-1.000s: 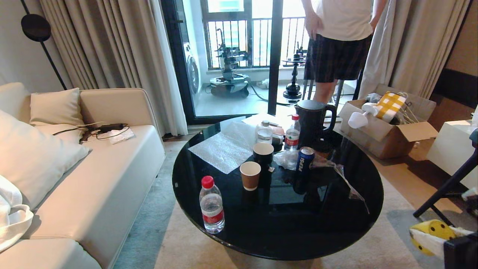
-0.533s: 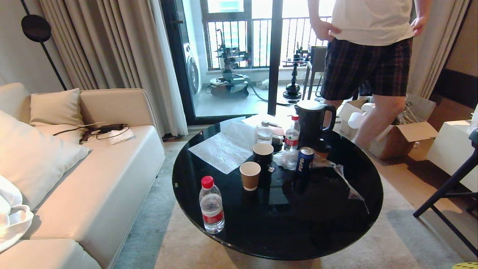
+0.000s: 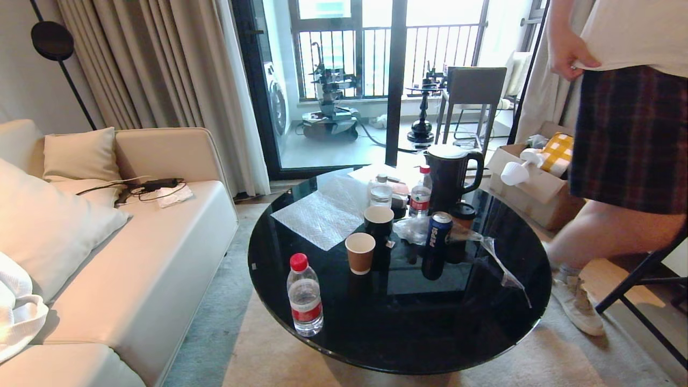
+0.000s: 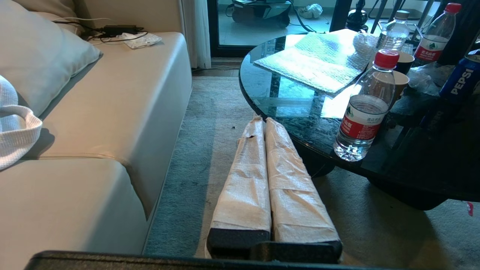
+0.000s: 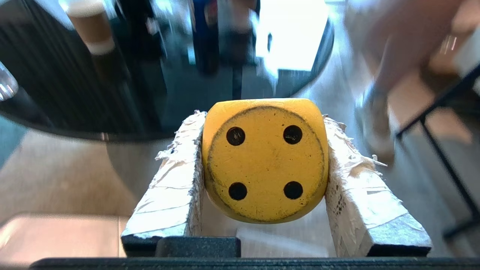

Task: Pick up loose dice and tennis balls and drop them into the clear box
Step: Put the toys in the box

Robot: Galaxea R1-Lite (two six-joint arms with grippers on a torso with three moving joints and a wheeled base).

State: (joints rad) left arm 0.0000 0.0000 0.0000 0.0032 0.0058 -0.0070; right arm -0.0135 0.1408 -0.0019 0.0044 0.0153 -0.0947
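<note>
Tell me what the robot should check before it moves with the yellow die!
1. Right gripper squeezes the yellow die between both fingers: ok.
2. Left gripper shut, empty, high beside the sofa: ok.
3. Clear box in sight: not ok, no view shows it.
4. Way clear: not ok, a person stands by the black table.
5. Other dice or tennis balls spotted: cannot tell, none in view.

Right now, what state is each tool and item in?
Right tool: shut on the yellow die, four-dot face toward the camera.
Left tool: shut, empty, beside the round table.
Nearest water bottle: upright, capped.
Brown paper cup: upright, open-topped.
Pepsi can: upright.
Black kettle: upright, lid on.
</note>
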